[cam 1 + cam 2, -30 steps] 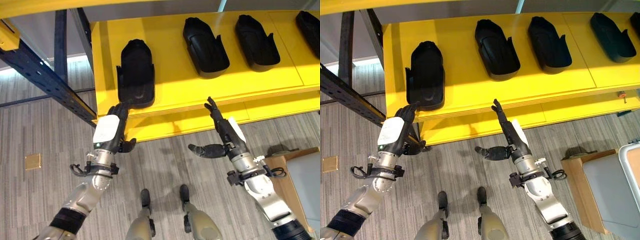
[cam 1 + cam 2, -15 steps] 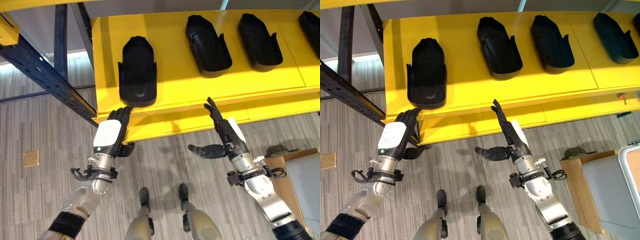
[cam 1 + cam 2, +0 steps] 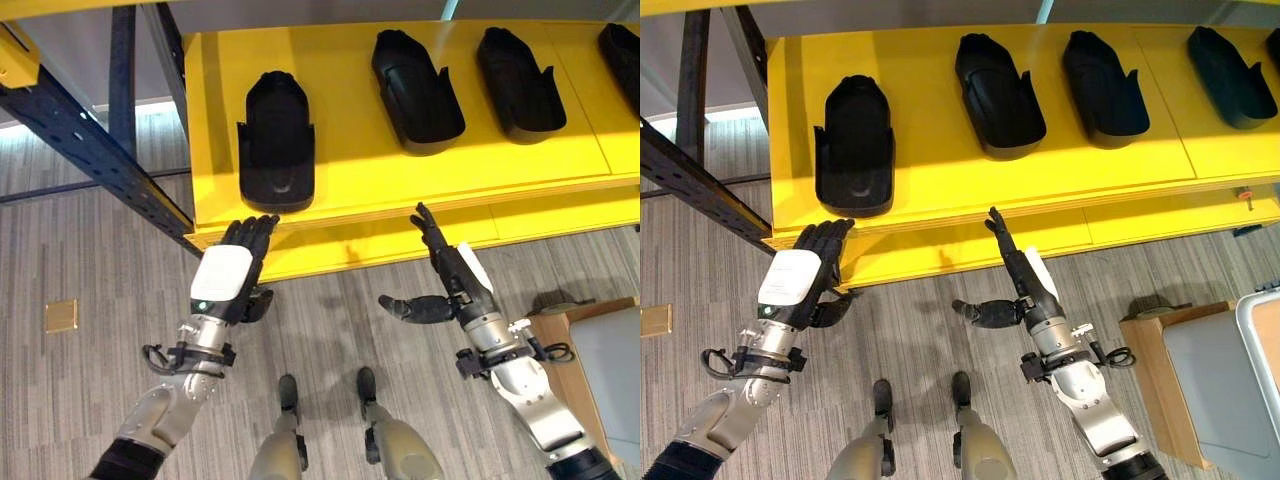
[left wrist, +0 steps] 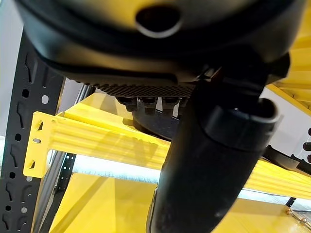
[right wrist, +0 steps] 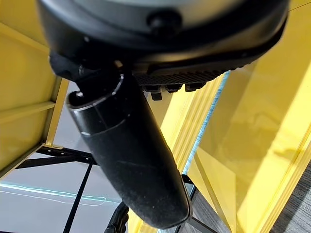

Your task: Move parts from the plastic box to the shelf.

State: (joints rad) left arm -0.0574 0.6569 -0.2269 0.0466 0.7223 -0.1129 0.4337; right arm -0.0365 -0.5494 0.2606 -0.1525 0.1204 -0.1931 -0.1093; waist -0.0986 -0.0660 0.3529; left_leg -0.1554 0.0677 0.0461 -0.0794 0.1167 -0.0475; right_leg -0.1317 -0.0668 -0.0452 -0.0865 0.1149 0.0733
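Several black moulded parts lie in a row on the yellow shelf [image 3: 360, 170]. The leftmost part [image 3: 276, 142] sits near the shelf's front edge. My left hand [image 3: 232, 278] is just below that edge, under this part, fingers straight and empty, apart from the part. My right hand [image 3: 447, 270] hangs open below the shelf's front edge further right, fingers pointing up at the shelf, thumb out to the side, holding nothing. Two more parts [image 3: 417, 78] [image 3: 520, 70] lie further back, and another part [image 3: 1228, 62] to the right.
A dark blue rack post [image 3: 95, 160] slants down at the left of the shelf. A lower yellow shelf board [image 3: 400, 245] shows beneath the front edge. At the lower right stands a wooden crate with a grey box [image 3: 605, 355]. Grey plank floor lies below.
My left hand has moved only slightly and now hangs below the shelf edge. The right hand has sunk slightly.
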